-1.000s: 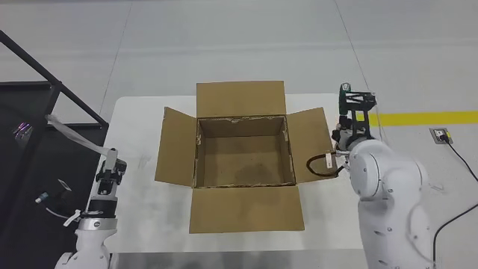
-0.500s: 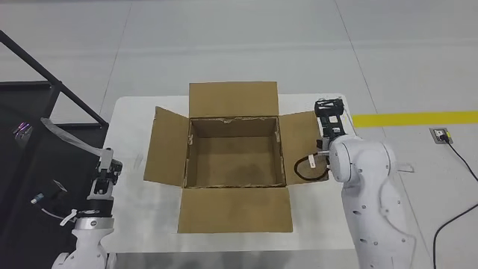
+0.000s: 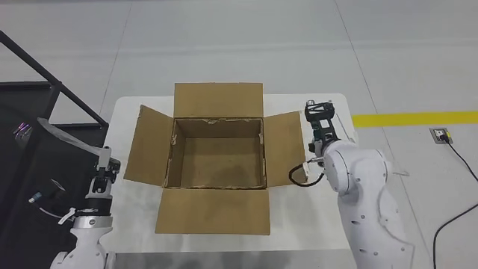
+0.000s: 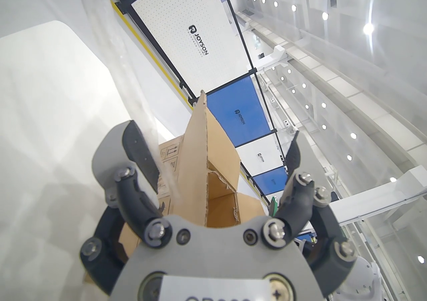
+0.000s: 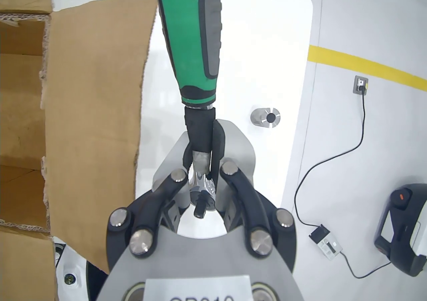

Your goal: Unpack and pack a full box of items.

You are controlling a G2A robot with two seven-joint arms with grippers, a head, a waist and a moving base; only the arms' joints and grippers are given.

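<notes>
- Gripping the green-handled tool (image 5: 190, 15) by its metal neck only, my right pincer (image 5: 203, 152) may let the long handle pivot loose.
- Tool hangs beside the right flap (image 3: 284, 148) of the open box (image 3: 213, 211); I judge a low carry could snag it.
- My left pincer (image 4: 213, 142) is spread wide.

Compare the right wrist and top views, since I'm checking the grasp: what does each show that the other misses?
Right wrist view: right gripper shut on the metal shank of the green-handled tool; a metal socket on the table. Top view: the whole box, all four flaps open, nothing inside. Both: the box's right flap, table, yellow floor line.
</notes>
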